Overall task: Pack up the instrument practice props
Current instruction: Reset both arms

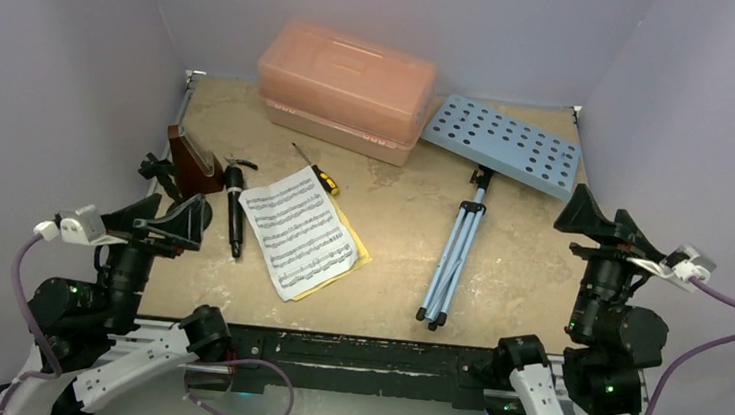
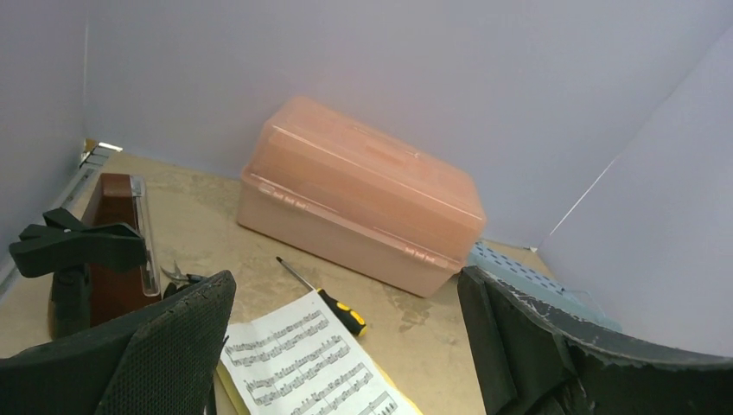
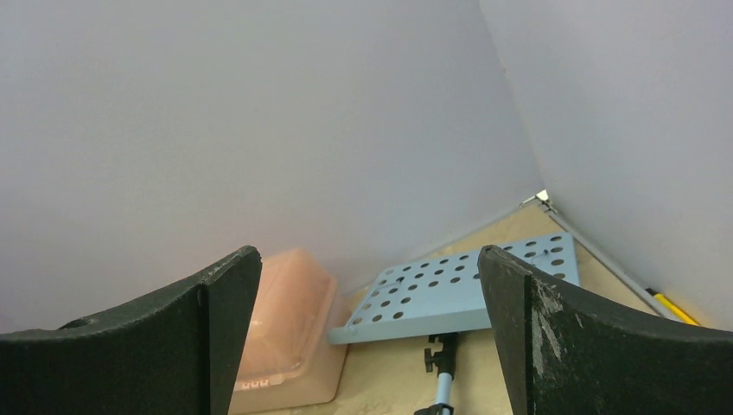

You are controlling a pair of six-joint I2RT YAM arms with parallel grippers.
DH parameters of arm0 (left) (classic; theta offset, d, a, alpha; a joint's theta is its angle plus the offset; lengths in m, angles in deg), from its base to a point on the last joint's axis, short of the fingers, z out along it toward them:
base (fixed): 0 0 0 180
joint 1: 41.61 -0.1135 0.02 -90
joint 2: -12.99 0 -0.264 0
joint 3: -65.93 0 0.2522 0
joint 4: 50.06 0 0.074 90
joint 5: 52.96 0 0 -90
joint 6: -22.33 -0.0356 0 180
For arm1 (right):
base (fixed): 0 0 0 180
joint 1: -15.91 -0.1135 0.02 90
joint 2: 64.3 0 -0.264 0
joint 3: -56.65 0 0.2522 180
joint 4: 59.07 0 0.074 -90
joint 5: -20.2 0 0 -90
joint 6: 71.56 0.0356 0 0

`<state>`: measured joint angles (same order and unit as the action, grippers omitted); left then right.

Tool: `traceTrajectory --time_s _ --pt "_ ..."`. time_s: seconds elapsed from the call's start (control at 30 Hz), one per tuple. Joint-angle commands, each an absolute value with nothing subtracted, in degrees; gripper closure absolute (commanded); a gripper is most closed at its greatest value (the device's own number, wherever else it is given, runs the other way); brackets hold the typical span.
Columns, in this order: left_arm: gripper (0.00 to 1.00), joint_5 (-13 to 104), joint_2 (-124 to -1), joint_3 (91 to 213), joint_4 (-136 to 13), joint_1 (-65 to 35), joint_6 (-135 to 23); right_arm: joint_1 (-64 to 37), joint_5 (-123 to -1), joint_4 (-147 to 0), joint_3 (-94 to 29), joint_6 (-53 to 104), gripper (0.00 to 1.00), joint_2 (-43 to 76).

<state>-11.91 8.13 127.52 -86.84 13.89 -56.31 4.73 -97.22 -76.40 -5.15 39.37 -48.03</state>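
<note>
Two robot arms sat folded at the near edge of a tan, mottled table [image 1: 402,221], the left arm [image 1: 121,281] raised at the left corner and the right arm [image 1: 614,324] raised at the right corner, each wrist aimed across the tabletop. Both the left gripper [image 1: 185,217] and the right gripper [image 1: 594,215] had their jaws spread wide and grasped nothing, hanging apart from every prop. Plain lavender-grey walls [image 1: 77,42] closed the table in on three sides. One light-blue music stand [image 1: 504,144] lay on the right half, its perforated desk at the far right just beside one translucent pink case [image 1: 346,90], its tripod legs folded together and pointing to the near edge. One white sheet [image 1: 293,229] of printed music lay left of centre on top of a yellow page [image 1: 361,257], only the yellow edge showing. One black microphone [image 1: 236,211] lay just beside the white sheet's left edge. One brown wooden metronome [image 1: 190,159] stood at the far left, near the microphone's far end. One screwdriver [image 1: 318,175] with a yellow-and-black handle lay between the case and the sheets.
</note>
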Motion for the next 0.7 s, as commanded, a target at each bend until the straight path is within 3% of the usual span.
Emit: traceTrajectory --time_s 0.0,0.67 --pt "0.01 -8.46 10.46 128.17 -86.21 13.78 -57.17 4.92 -100.73 -77.53 -3.98 37.53 0.02 -48.84" --pt "0.01 -9.19 12.74 124.89 -86.53 7.60 -58.29 4.62 -102.63 -76.82 -1.13 39.63 0.02 -49.25"
